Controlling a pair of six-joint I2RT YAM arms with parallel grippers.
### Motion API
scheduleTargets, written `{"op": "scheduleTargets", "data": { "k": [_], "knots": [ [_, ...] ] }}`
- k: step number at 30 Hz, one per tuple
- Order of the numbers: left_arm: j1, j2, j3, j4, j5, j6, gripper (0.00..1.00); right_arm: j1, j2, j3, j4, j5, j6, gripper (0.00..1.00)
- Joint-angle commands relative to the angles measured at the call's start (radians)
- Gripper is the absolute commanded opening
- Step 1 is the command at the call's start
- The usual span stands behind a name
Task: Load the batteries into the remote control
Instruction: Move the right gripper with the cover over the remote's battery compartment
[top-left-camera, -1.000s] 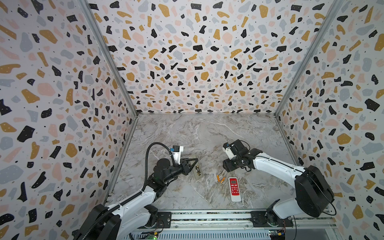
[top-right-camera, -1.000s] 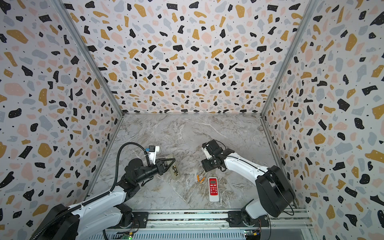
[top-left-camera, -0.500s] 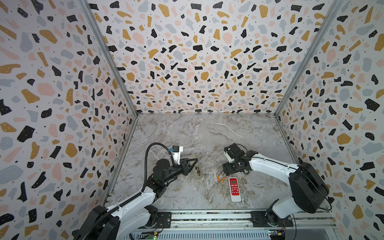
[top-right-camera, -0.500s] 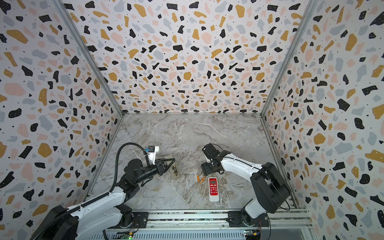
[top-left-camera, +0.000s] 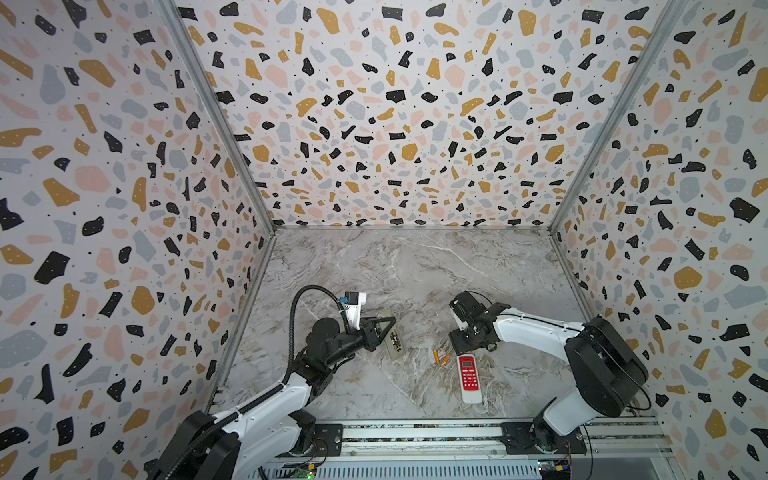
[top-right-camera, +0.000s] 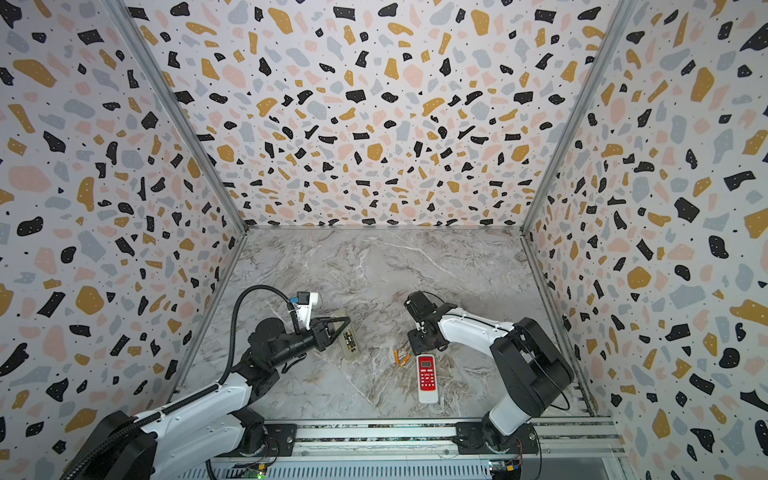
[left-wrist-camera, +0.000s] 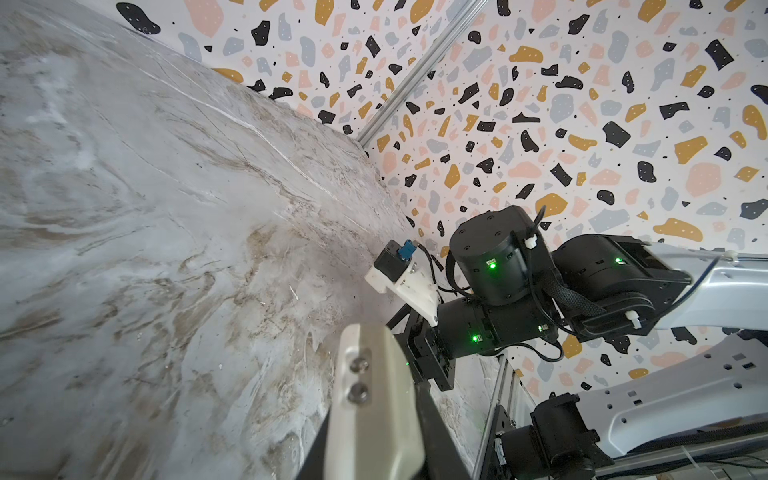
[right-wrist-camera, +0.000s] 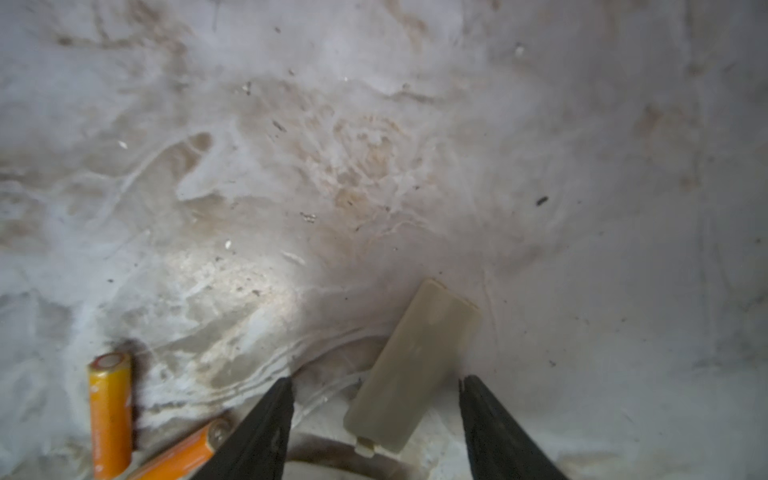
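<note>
Just beyond the red remote (top-left-camera: 470, 376), has dipped to the desk (top-left-camera: 374, 270) with the right gripper (right-wrist-camera: 376, 379) spread open astride the loose battery cover (right-wrist-camera: 415, 353), orange batteries (right-wrist-camera: 110, 415) just left of that remote, left gripper (top-left-camera: 381, 332) farther left clamped on the beige remote (top-left-camera: 395, 343): cover seemingly parked, loading next.
</note>
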Motion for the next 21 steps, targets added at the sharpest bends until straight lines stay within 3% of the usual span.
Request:
{"op": "scheduleTargets", "data": {
  "k": [1, 15, 21],
  "knots": [
    [0.005, -0.006, 0.006, 0.037, -0.004, 0.022, 0.00, -0.008, 0.003, -0.012, -0.009, -0.012, 0.003, 0.56],
    [0.004, -0.005, 0.004, 0.035, -0.004, 0.025, 0.00, -0.046, 0.027, 0.003, -0.023, -0.018, -0.051, 0.32],
    [0.004, -0.006, 0.005, 0.028, -0.008, 0.027, 0.00, -0.037, 0.060, 0.030, -0.018, -0.015, -0.095, 0.25]
  ]
}}
